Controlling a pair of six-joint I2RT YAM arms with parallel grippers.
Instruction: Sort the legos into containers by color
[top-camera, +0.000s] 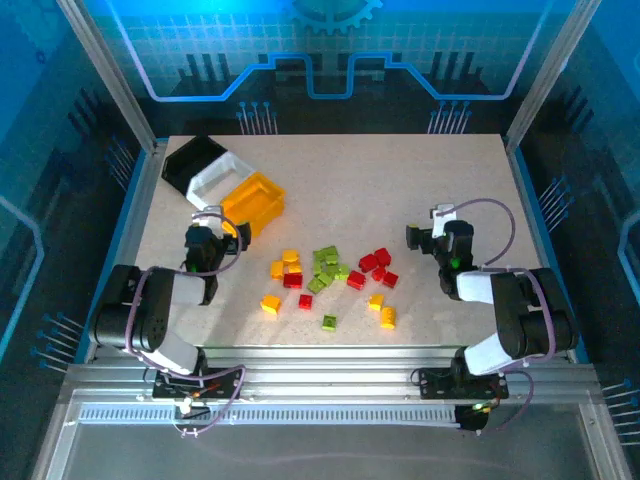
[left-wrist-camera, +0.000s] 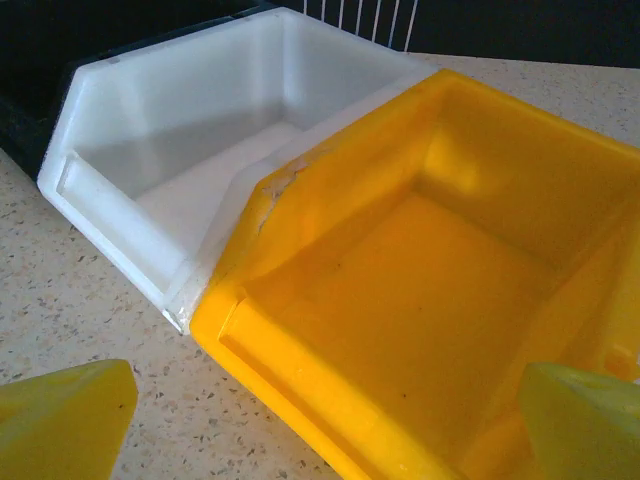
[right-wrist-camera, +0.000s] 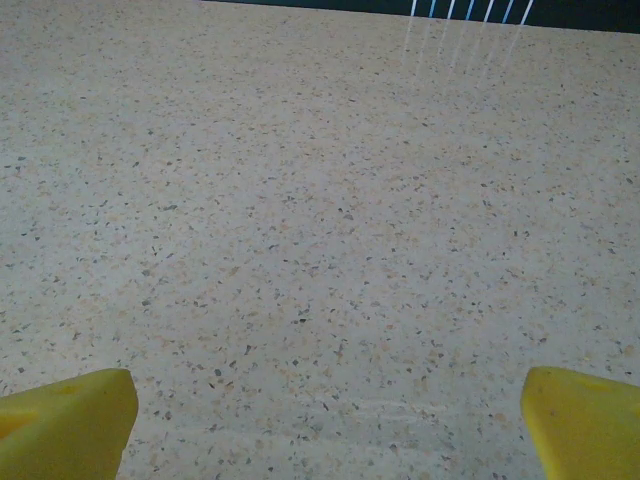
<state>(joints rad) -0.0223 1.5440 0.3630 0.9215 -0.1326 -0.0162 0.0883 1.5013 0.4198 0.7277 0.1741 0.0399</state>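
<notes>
About twenty tiny legos (top-camera: 330, 275) lie loose on the table (top-camera: 420, 170), a little way to the right of the yellow bin (top-camera: 255, 200) and nearer the arms' side. You can see red ones, yellow-orange ones and green ones. Some are bunched close and some sit alone.

I think each one is very light, hard and a bit slick. It may skid or pop out if you squeeze it crooked. Take one by two flat sides. Pick a loner first, so your fingers don't bump its neighbours. They should not break.

The white bin (top-camera: 213, 180) touches the yellow bin on its far left side, and the black bin (top-camera: 188, 160) is just past that. The yellow and white ones look empty inside.

Your left gripper (top-camera: 215, 232) hangs low just beside the near edge of the yellow bin and points into it. Its jaws are spread wide with nothing between them. Your right gripper (top-camera: 428, 225) is well off to the right of the yellow bin, past the legos, low over bare table. It is spread wide too and holds nothing.
</notes>
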